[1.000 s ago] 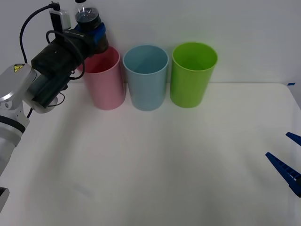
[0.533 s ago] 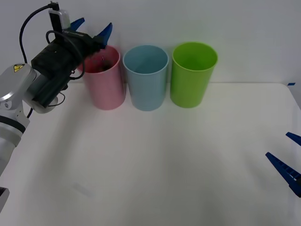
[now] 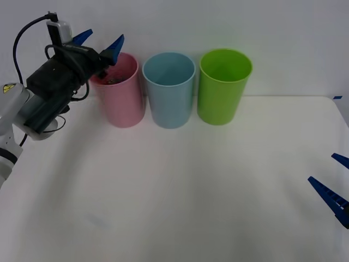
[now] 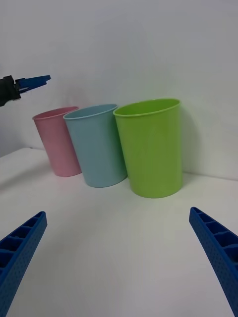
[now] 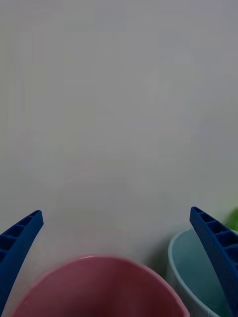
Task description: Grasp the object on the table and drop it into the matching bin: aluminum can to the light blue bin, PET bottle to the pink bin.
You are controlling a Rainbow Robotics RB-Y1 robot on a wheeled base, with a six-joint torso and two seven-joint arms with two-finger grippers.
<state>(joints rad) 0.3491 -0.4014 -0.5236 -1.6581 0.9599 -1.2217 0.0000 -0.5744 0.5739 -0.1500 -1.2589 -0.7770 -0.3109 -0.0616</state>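
Wide plain white flat bench (image 3: 180, 196): bare across centre and foreground of front view; right edge at frame right, far edge against pale wall.

Tall pink plastic cup-shaped bin (image 3: 121, 93): upper left of front view, leftmost in a row of three along the far edge. Dark shape just visible inside below the rim, probably the small clear plastic bottle with black cap (image 3: 113, 79); too little showing to be sure.

Tall pale blue plastic cup-shaped bin (image 3: 169, 89): just right of pink bin, walls close or touching; cannot tell which.

Bright green plastic cup-shaped bin (image 3: 224, 85): right end of row, narrow gap from blue bin.

Left gripper (image 3: 100, 43): upper left of front view, raised above the near-left rim of pink bin, blue ribbed fingers (image 3: 115, 46) spread wide, holding nothing. In left wrist view, fingers at both lower corners, pink rim (image 5: 94, 282) between them, blue rim (image 5: 193, 272) to one side.

Right gripper (image 3: 339, 188): lower right edge of front view, raised well above bench, well apart from bins, fingers spread wide and empty. Open bench between it and the row.
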